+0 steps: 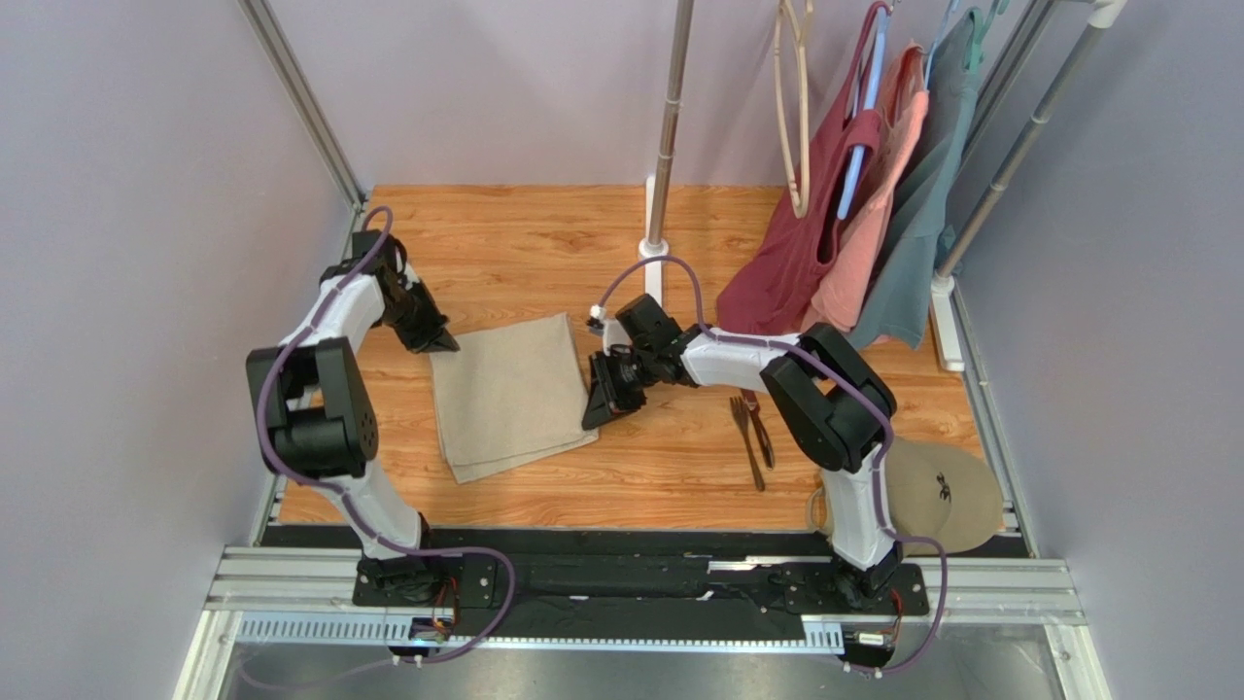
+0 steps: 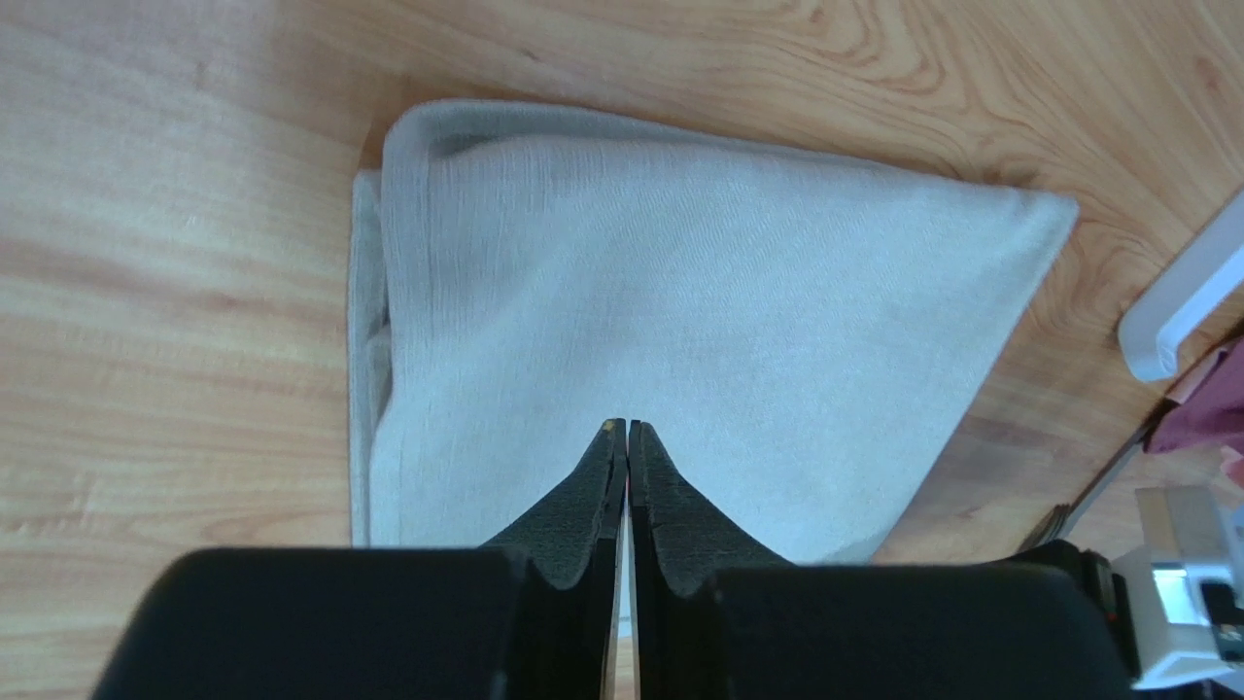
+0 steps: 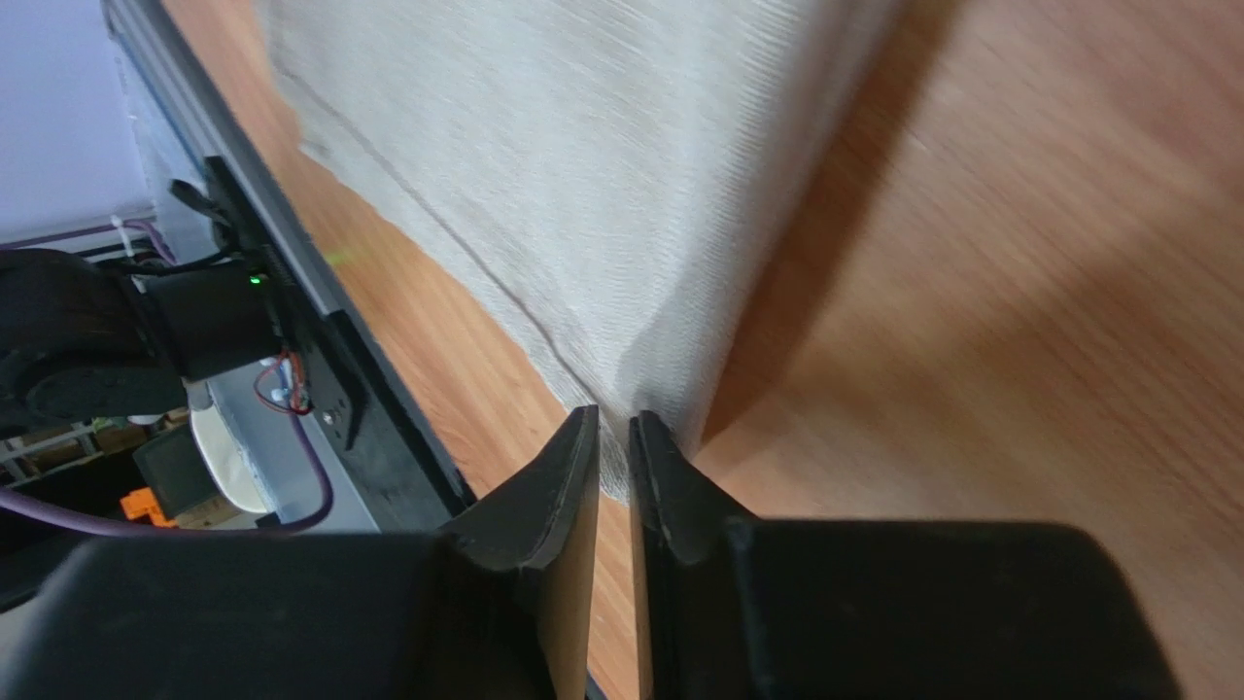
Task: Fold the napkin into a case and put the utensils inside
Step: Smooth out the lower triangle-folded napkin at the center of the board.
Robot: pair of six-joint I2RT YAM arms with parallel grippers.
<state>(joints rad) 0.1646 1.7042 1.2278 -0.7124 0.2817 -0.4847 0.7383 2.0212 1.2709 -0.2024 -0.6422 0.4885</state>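
The beige napkin [image 1: 504,394] lies folded into a rectangle on the left half of the wooden table. My left gripper [image 1: 438,344] is at its far left corner. In the left wrist view the left gripper [image 2: 628,426] is shut, tips together over the napkin [image 2: 701,277]; no cloth shows between them. My right gripper [image 1: 599,416] is at the napkin's right edge. In the right wrist view it [image 3: 613,416] is closed to a narrow slit with the napkin [image 3: 584,146] edge between the tips. The dark utensils [image 1: 754,432] lie to the right.
A round tan disc [image 1: 949,489] lies at the near right by the right arm's base. Maroon, salmon and grey-teal garments [image 1: 847,234] hang from a rack at the back right. The rack's pole [image 1: 665,146] stands on a white foot [image 2: 1183,292] behind the napkin.
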